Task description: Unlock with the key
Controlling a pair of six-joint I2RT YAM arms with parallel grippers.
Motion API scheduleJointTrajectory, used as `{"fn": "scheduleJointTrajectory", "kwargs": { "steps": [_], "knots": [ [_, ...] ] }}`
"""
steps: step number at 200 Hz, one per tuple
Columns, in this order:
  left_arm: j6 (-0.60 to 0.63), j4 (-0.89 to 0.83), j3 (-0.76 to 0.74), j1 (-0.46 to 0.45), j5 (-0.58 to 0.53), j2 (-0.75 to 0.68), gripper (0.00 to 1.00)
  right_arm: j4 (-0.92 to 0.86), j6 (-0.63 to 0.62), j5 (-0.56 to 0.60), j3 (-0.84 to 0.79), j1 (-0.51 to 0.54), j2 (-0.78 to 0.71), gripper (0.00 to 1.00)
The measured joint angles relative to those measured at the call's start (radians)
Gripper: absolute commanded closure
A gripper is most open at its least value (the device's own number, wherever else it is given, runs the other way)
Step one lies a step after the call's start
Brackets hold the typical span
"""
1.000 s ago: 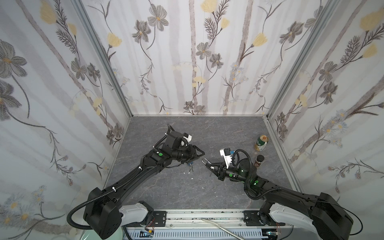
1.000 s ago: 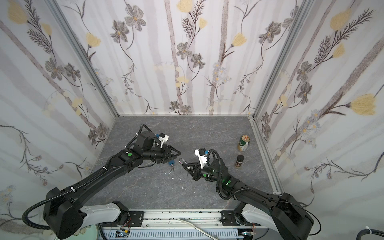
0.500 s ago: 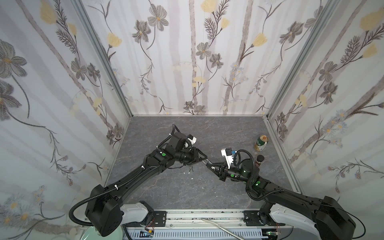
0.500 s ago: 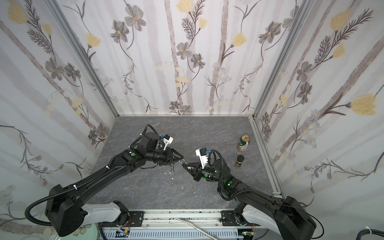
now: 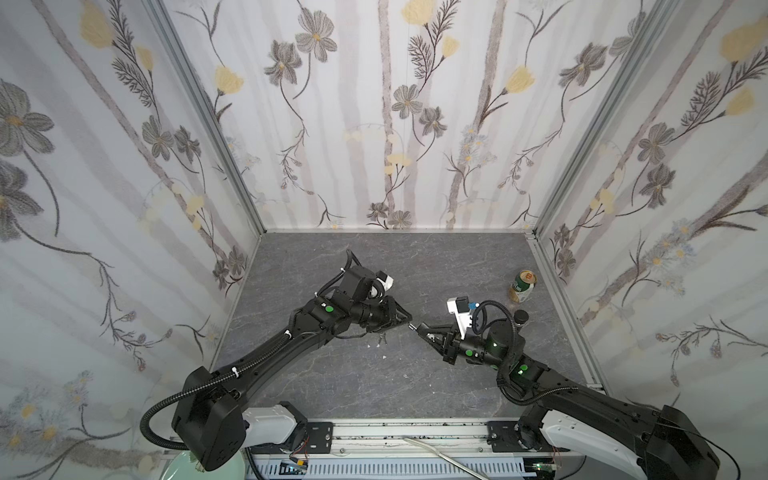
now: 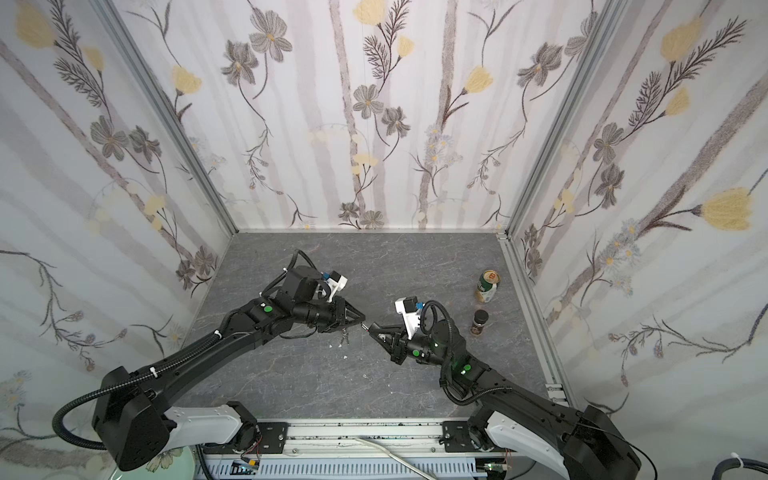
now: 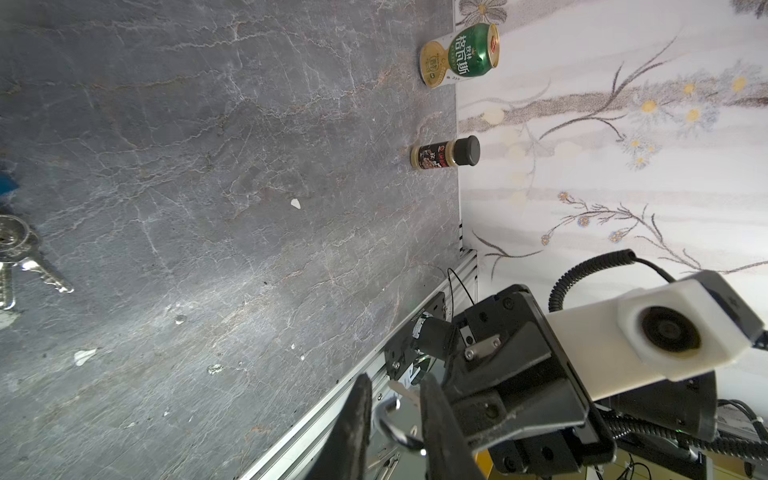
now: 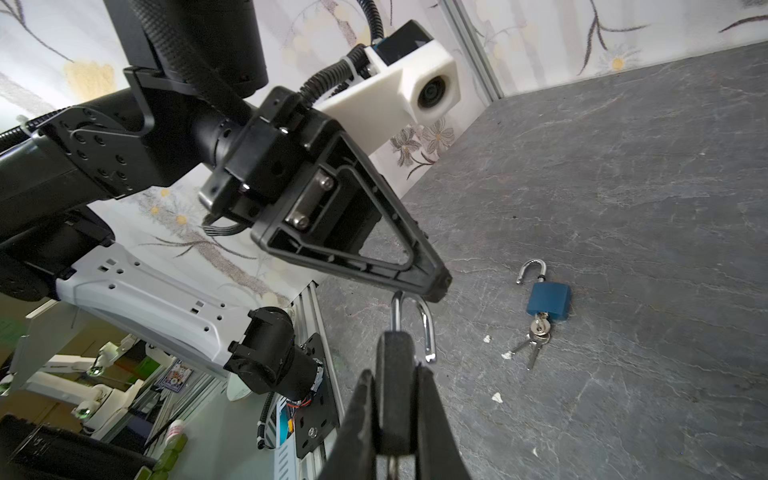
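The two arms meet tip to tip over the middle of the grey stone-patterned counter (image 5: 415, 266). The right claw (image 8: 395, 382) is closed tight on the body of a black padlock (image 8: 395, 357), held off the counter. The padlock's silver shackle (image 8: 429, 332) points toward the left arm, and its free end hangs clear of the body.

The left claw (image 7: 395, 415) has its two fingers drawn in close on either side of that shackle, with only a narrow slot between them. I cannot tell whether they actually pinch the metal. In both top views the two tips sit almost touching, the left claw (image 5: 407, 320) just far-left of the right claw (image 5: 419, 328).

A second, blue padlock (image 8: 547, 300) lies flat on the counter near the claw tips with its shackle swung open. A bunch of keys (image 8: 534, 340) sits at its keyhole end and fans out over the surface. In a top view only the keys (image 5: 381, 338) show, just near of the left claw.

Well to the right, by the side wall, a green and gold drink can (image 5: 523, 286) stands upright. A small spice bottle (image 5: 520, 318) with a black cap stands just near of it.
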Motion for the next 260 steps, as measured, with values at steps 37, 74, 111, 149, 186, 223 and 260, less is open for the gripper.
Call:
{"fn": "scheduleJointTrajectory", "kwargs": {
  "steps": [37,74,111,149,186,223,260],
  "knots": [
    [0.002,0.005,-0.002,-0.003,0.0,-0.001,0.81,-0.006,0.006,0.052,-0.008,-0.023,-0.004,1.0],
    [0.002,-0.003,-0.003,-0.003,-0.013,-0.018,0.65,-0.003,0.026,0.103,-0.036,-0.053,-0.006,1.0],
    [-0.009,0.0,-0.025,0.003,-0.052,-0.021,0.6,0.003,0.05,0.124,-0.056,-0.084,0.011,1.0],
    [-0.043,0.014,-0.056,0.004,-0.079,-0.035,0.57,0.031,0.088,0.146,-0.08,-0.124,0.095,1.0],
    [-0.056,0.035,-0.079,0.004,-0.09,-0.057,0.55,0.113,0.116,0.148,-0.083,-0.152,0.207,1.0],
    [-0.07,0.038,-0.083,0.004,-0.098,-0.061,0.54,0.221,0.161,0.143,-0.083,-0.181,0.345,1.0],
    [-0.077,0.038,-0.084,0.004,-0.106,-0.062,0.53,0.336,0.208,0.119,-0.075,-0.208,0.497,1.0]
  ]
}}
